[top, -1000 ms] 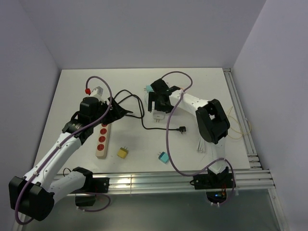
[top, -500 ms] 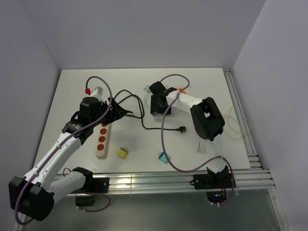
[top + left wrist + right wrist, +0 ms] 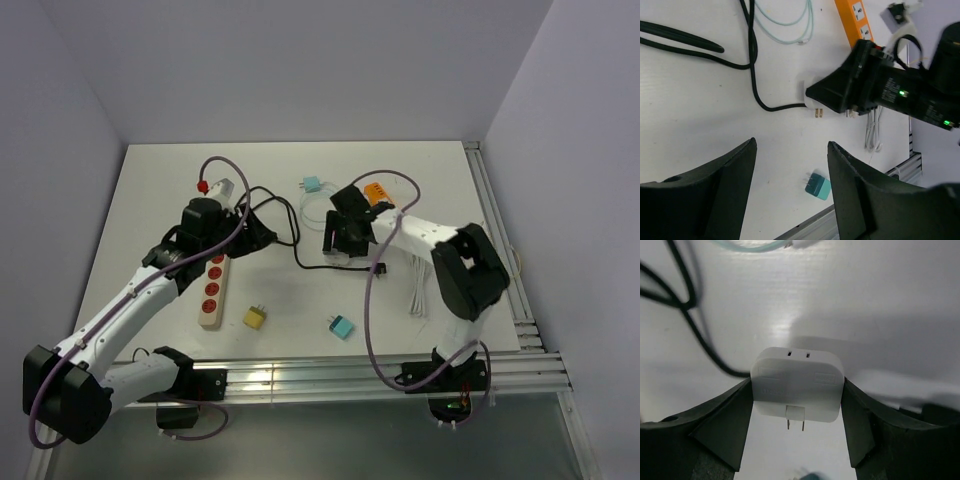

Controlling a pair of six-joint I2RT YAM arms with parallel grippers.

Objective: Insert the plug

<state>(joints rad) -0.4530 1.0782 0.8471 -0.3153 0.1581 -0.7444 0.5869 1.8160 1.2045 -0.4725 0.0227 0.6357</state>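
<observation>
The left gripper (image 3: 790, 165) hangs to the right of the far end of the white power strip (image 3: 211, 290). Its fingers are spread and empty, probably placed there to steady the strip. To the right of the strip and well apart from it, the right gripper (image 3: 795, 390) pinches a white two-prong plug (image 3: 797, 384) by its sides. This leaves the prongs free, and a black cord (image 3: 755, 75) passes behind the plug. The plug is not yet inserted.

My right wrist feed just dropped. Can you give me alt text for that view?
A white plug adapter, its two metal prongs pointing toward the bottom of the frame, is clamped between the black fingers of the right gripper, with its shadow on the white table behind. A blurred black cable curves down the left side toward the adapter.
</observation>
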